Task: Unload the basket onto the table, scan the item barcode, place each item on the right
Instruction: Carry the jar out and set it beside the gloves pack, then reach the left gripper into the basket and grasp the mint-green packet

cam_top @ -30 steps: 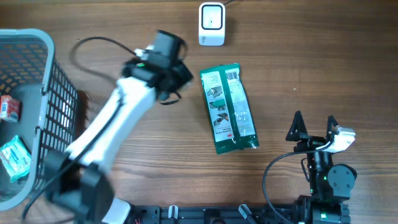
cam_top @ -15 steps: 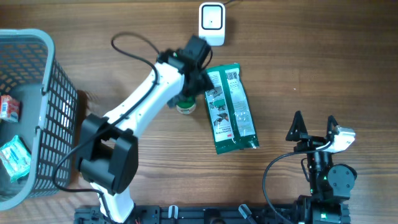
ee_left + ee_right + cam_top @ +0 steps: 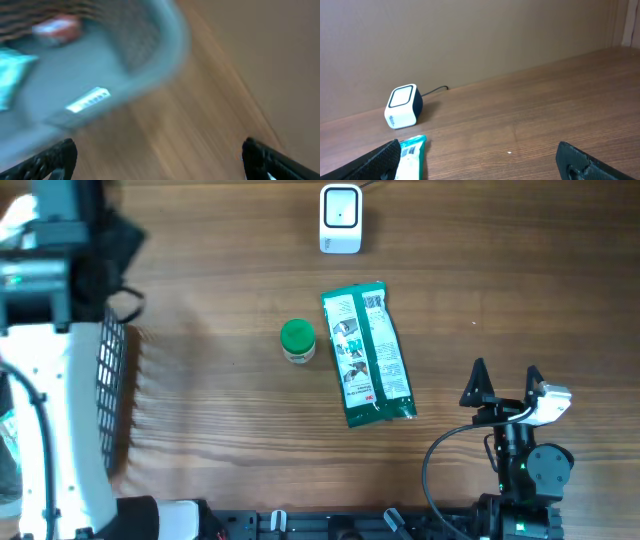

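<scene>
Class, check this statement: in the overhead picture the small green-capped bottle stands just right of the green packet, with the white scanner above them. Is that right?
No. The overhead view shows the green-capped bottle standing just left of the green packet, not right. The white scanner is above them, as stated.

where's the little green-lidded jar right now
In the overhead view the jar stands on the table near the middle, just left of the green packet and nearer the robot than the white scanner.

Wood-grain table (image 3: 500, 280); plain tan wall (image 3: 495, 35) behind.
</scene>
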{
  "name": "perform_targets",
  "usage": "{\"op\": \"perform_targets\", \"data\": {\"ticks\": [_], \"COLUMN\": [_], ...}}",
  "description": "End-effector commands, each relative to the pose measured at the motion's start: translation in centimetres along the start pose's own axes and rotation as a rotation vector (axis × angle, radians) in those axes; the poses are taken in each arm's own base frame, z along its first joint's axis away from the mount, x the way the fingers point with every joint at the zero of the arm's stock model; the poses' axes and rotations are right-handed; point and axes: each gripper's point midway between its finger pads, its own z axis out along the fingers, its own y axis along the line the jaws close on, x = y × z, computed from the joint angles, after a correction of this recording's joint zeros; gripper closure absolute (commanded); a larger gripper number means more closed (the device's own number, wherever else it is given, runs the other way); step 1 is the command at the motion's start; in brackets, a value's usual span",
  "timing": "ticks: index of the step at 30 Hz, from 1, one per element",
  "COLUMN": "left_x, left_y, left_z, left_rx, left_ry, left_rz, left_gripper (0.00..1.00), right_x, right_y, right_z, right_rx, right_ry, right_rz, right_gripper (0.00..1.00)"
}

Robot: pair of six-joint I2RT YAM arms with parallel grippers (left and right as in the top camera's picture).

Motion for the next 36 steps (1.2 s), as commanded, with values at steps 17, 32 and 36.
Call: {"op": "perform_targets", "data": {"ticks": [17,32,36], "left_x": [-3.7,3.1,3.0], "left_y": [26.2,30.5,31.1], "left_z": [13.4,24.7,24.6], "left_rx": [-0.613,-0.688,-0.703], "left_ry": [0.088,0.478,0.475], "left_rz": [-0.397,0.081,0.072], "left_gripper": [0.0,0.0,0.0], "right_x": [0.0,0.0,0.0], "right_y": [0.0,0.0,0.0], "right_z": [0.0,0.0,0.0], "right_rx": [0.005,0.005,0.005], "right_ry": [-0.002,-0.002,-0.002], "right_rz": [0.014,0.015,0.015], "right_gripper": [0.0,0.0,0.0]}}
